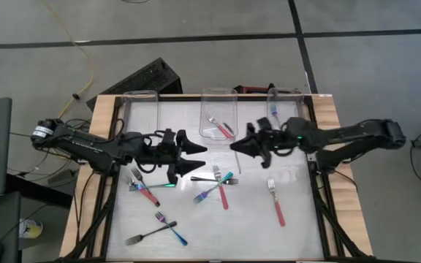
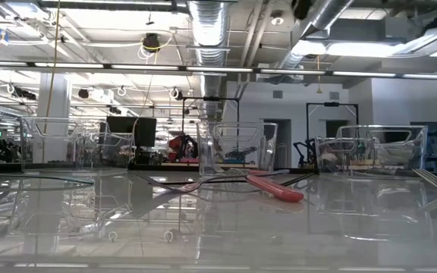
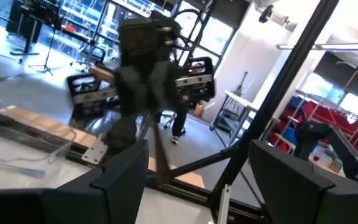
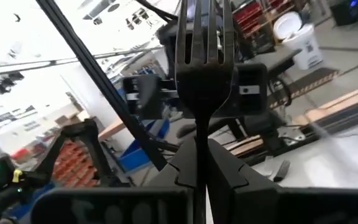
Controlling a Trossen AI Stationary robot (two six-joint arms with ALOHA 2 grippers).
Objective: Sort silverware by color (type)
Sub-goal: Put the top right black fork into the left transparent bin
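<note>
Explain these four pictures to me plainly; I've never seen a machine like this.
These are two dark robot arms at a white table, sorting forks. One picture looks straight down, one looks level across the tabletop, and one comes from each arm's wrist. The right pincer is shut on a dark metal fork, seen close up in its wrist picture. The left pincer is open and holds nothing. Loose forks with red or blue handles lie on the table, such as a red-handled fork. Three clear bins stand along the far edge; the middle bin holds a red-handled one.

Three clear bins [image 1: 218,109] along table [image 1: 298,234] far edge (upright).
</note>
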